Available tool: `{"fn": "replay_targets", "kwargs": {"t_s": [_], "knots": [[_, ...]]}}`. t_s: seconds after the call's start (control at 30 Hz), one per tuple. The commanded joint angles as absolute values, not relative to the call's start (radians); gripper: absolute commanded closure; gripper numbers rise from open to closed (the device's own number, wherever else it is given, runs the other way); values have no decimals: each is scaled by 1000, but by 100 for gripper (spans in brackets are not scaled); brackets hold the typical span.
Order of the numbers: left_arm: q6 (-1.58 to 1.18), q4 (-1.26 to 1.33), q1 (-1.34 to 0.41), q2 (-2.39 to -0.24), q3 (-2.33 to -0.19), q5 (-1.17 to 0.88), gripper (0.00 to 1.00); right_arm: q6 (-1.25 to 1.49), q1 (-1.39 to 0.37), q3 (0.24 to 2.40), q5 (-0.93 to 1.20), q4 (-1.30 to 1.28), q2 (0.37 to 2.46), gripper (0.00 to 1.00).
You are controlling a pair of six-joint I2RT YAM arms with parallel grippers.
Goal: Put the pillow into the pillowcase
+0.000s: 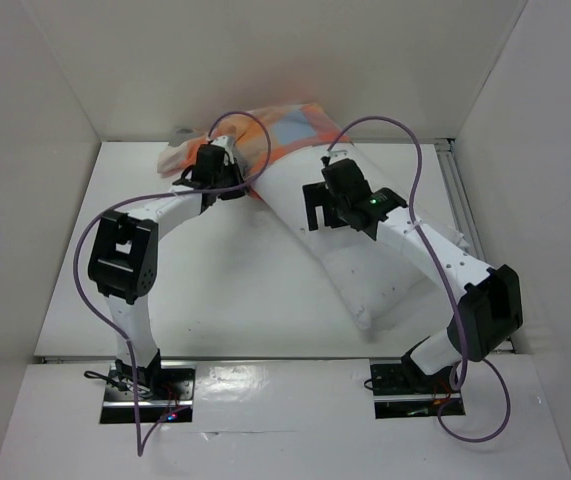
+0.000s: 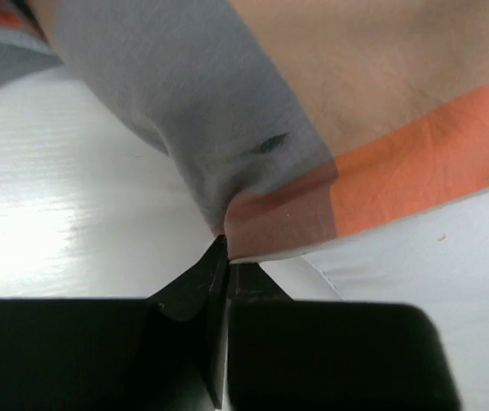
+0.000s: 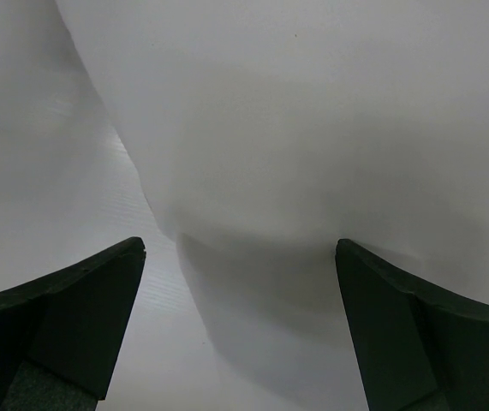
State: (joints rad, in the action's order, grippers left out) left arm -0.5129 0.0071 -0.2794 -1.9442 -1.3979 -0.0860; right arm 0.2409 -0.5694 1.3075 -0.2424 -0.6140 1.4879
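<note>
The white pillow (image 1: 350, 255) lies slantwise on the table, its far end against the checked pillowcase (image 1: 287, 128) at the back. My left gripper (image 1: 233, 185) sits at the pillowcase's near edge. In the left wrist view its jaws (image 2: 227, 253) are pressed together on the hem of the pillowcase (image 2: 253, 145), where grey and orange checks meet. My right gripper (image 1: 315, 212) hovers over the pillow's upper part. In the right wrist view it (image 3: 240, 248) stands wide open, with the pillow (image 3: 313, 111) bulging ahead of it and nothing between its fingers (image 3: 107, 300).
White walls (image 1: 55, 110) close in the table on the left, back and right. The pillowcase is bunched against the back wall. Purple cables (image 1: 405, 140) loop above both arms. Bare white tabletop (image 1: 225, 290) lies between the arms.
</note>
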Motion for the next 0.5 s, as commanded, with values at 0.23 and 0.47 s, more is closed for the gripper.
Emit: {"fn": "replay_targets", "kwargs": {"t_s": [0.23,0.47], "knots": [[-443,-35,-314,-1870,-1474,-185,100,273,-433,1241,-184,-400,1643,100],[-403,-153,-426,-1877,-1781,-463,100,295,-384,1619,-123,-324,1761,100]]}}
